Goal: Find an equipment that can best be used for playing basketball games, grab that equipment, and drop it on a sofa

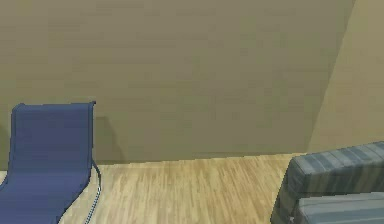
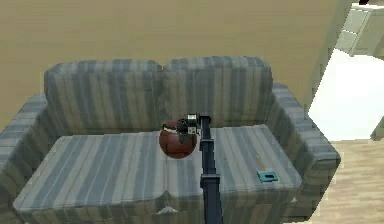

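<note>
A dark reddish-brown ball, round like a basketball, shows over the seat of a grey-blue striped sofa in the arm side view. The dark arm bar rises from the bottom edge across the seat cushions. At its far end sits the gripper, right at the ball's top edge. I cannot tell whether the ball hangs from the gripper or rests on the seat cushion. The striped end of the sofa also appears at the forward view's lower right.
A small teal object lies on the sofa's right seat cushion. A blue lounge chair stands on the wood floor at the forward view's left, against a tan wall. A bright opening lies past the sofa's right arm.
</note>
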{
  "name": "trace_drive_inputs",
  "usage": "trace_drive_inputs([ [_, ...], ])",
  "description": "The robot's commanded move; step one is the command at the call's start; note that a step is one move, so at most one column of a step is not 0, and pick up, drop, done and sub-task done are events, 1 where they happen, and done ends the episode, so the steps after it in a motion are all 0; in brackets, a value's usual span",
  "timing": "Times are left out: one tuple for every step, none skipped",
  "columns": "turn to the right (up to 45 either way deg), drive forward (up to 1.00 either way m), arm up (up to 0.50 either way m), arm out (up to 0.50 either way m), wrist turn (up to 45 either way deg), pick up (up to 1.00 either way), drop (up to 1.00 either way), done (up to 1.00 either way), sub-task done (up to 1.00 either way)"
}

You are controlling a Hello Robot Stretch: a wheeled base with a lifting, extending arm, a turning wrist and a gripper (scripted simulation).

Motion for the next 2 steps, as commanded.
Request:
trace_drive_inputs([
  [0.0,0.00,0.10,0.00,0.0,0.00,0.00,0.00,0.00],
  [0.0,0.00,0.00,-0.08,0.0,0.00,0.00,0.00,0.00],
])
